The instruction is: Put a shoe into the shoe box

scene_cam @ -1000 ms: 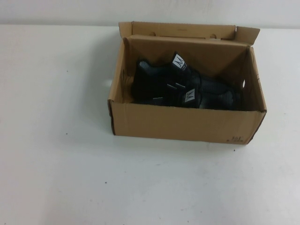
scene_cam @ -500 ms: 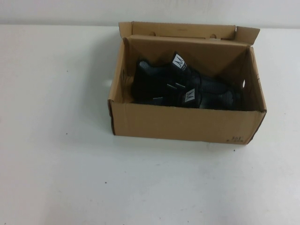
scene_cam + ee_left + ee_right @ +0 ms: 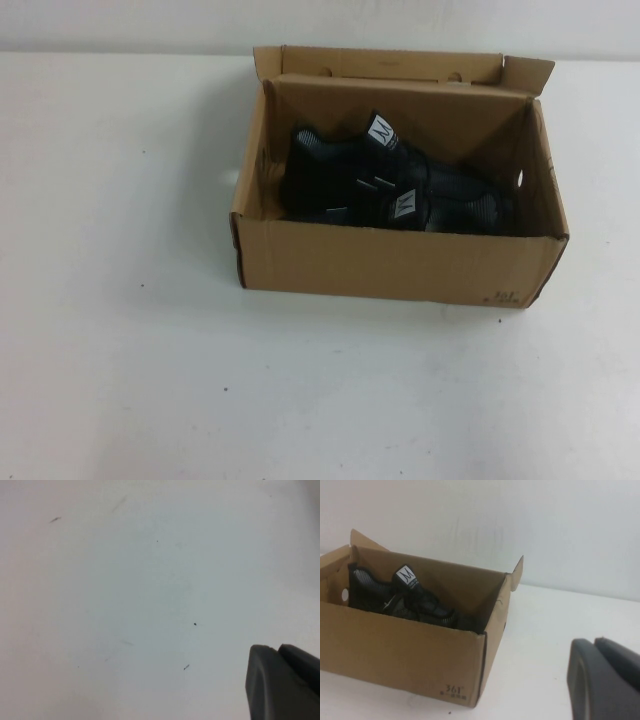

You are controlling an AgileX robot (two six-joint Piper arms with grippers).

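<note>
inside shoe box (image 3: 395,265), shoe (image 3: 340,175) lies apart from grippers.

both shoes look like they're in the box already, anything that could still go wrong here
Little is left to go wrong. The shoes lie stacked inside the shoe box, one tongue tag standing near rim height, so closing the open flap lid might press on it. The right claw sits apart from the box; swinging it inward could shove the box. The left claw hangs over the bare table.

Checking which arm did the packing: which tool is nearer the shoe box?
Right, probably. The right tool sits near the shoe box, which fills the left part of its view; the left tool sees only bare table.
</note>
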